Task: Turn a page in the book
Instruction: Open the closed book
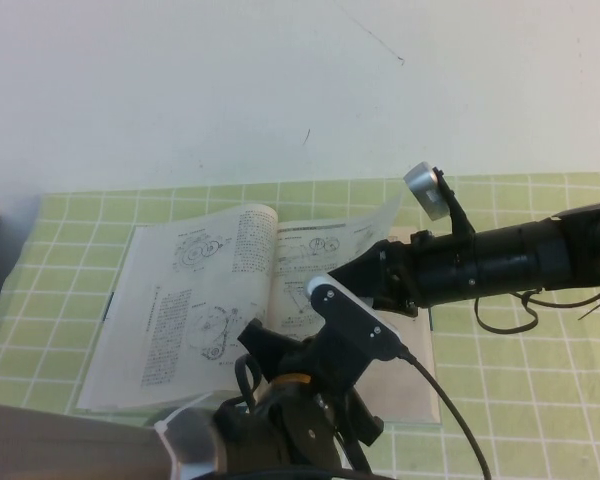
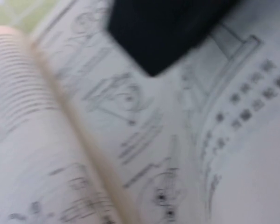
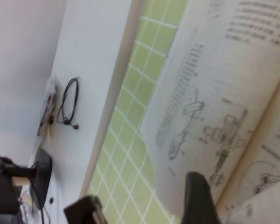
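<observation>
The book (image 1: 180, 300) lies open on the green checked mat, its white pages covered in machine drawings and small text. One page (image 1: 375, 222) stands curled up over the right half. My right gripper (image 1: 373, 275) reaches in from the right and sits against this raised page, low on it. The right wrist view shows the page (image 3: 210, 93) close up, with the gutter beside it. My left gripper (image 1: 265, 340) hovers low over the book's near middle. The left wrist view shows only the book (image 2: 130, 140), very close, and a dark shape (image 2: 163, 28) beyond.
The green checked mat (image 1: 520, 400) covers the table round the book, with the white wall behind. A silver round part (image 1: 425, 187) stands up on the right arm. The right wrist view shows the mat's edge (image 3: 130, 116) and a black cable (image 3: 67, 102).
</observation>
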Controlling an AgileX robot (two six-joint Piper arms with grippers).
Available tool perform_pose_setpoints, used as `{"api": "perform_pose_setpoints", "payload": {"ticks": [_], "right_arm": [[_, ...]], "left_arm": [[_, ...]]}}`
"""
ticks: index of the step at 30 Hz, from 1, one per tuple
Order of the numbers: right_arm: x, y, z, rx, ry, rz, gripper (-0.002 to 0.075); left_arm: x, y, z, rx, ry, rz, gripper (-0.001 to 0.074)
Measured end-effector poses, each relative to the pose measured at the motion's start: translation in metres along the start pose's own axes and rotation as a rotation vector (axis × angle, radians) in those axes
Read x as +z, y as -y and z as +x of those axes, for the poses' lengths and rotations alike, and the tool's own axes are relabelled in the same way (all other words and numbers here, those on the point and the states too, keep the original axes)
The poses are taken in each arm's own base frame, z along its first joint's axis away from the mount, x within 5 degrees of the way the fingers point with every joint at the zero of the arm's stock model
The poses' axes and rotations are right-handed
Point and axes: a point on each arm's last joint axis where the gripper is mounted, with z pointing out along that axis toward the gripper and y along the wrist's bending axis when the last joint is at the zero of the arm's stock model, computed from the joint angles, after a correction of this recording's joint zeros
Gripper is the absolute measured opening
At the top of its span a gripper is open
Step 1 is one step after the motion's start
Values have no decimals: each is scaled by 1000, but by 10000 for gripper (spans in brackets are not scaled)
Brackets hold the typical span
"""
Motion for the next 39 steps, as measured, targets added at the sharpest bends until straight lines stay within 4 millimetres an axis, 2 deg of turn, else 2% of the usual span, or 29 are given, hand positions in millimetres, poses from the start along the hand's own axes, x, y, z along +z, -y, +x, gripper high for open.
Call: {"api": "perform_pose_setpoints", "payload": {"ticks": [9, 13, 16, 22, 24, 27, 33, 39], "right_arm": [[-1, -10, 6, -64, -60, -114, 406], [-1, -10, 10, -95, -110, -109, 395], [-3, -10, 15, -118, -162, -104, 338], [-5, -6, 26, -184, -298, -71, 99], [-6, -2, 29, -212, -333, -27, 41], [-7, 8, 29, -259, -341, 76, 11], [-7, 23, 21, -326, -290, 239, -1], [-8, 30, 21, -361, -301, 297, -2]], "left_arm": [[0, -6, 0, -17, 2, -62, -4], [5, -16, 1, -40, -15, -69, -4], [11, -25, 3, -66, -36, -59, -4], [20, -44, 7, -121, -70, -63, -4], [20, -46, 7, -125, -71, -71, -4], [20, -47, 7, -132, -72, -80, -4], [16, -53, 7, -198, -88, -129, -4], [4, -68, 6, -215, -131, -256, -4]]}}
